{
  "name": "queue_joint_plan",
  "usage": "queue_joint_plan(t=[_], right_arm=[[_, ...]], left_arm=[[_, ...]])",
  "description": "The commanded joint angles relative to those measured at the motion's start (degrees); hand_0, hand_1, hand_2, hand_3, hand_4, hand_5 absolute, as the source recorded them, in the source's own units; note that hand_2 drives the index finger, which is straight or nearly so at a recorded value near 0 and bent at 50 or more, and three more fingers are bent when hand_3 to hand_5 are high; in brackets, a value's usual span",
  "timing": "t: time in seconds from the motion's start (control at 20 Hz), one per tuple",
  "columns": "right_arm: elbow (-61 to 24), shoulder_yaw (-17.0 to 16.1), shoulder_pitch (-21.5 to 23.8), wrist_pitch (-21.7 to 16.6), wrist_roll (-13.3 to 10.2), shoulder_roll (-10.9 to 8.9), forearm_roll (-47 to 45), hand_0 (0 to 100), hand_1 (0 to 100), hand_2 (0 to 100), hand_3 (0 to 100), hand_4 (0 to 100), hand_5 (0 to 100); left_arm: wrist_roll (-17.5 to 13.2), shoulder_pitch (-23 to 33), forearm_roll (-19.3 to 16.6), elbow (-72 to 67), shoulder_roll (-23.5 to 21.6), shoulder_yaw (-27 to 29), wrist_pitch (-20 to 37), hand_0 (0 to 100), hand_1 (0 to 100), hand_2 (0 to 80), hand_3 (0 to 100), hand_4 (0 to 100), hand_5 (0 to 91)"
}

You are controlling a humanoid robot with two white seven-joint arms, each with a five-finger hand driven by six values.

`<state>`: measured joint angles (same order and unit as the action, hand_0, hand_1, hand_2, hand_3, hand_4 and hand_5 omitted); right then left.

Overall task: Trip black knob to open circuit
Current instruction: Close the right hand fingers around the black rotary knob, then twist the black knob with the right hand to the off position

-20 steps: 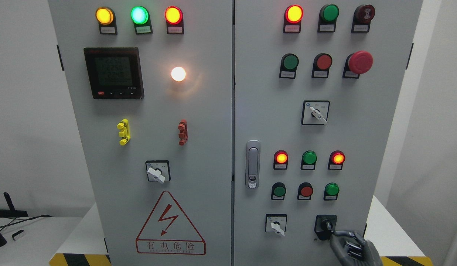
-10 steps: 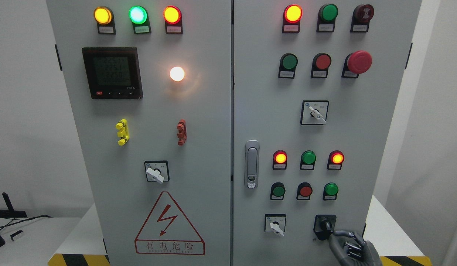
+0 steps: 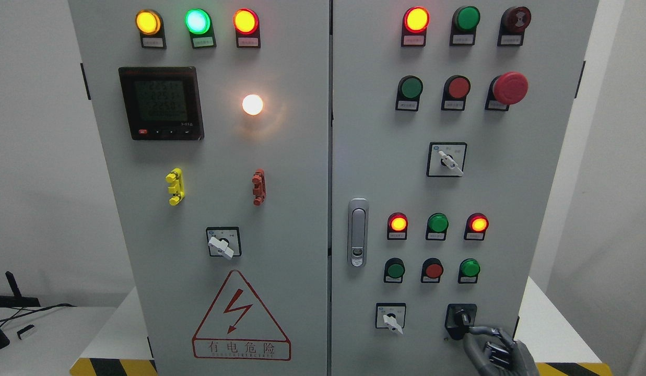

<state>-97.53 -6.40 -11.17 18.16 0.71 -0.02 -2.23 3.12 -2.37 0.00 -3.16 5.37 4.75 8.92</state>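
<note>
Unmoved right robot hand (image 3: pixel 497 351) touching black knob (image 3: pixel 461 317)

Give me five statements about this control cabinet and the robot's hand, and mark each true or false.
1. The right hand reaches the black knob at the cabinet's lower right. True.
2. The left hand is on the door handle. False: no left hand is in view.
3. The white lamp beside the meter is lit. True.
4. The red mushroom button sits on the left door. False: it is on the right door, upper right.
5. The warning triangle is on the right door. False: it is on the left door.
</note>
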Motion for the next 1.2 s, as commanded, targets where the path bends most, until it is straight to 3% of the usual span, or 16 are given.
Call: queue_joint_plan(t=[0.0, 1.15], right_arm=[[-0.64, 0.86, 0.10, 0.04, -0.19, -0.24, 0.04, 43, 76, 45, 100, 100, 98], [-2.40, 3.50, 1.24, 0.12, -0.98, 0.29, -0.05, 43, 76, 46, 100, 100, 98]], left_arm=[[0.05, 0.00, -1.76, 0.00, 0.08, 0.00, 0.05, 12, 39, 0.0, 0, 0, 0.0], [0.05, 0.00, -1.76, 0.00, -0.01, 0.00, 0.05, 12, 39, 0.0, 0, 0, 0.0]])
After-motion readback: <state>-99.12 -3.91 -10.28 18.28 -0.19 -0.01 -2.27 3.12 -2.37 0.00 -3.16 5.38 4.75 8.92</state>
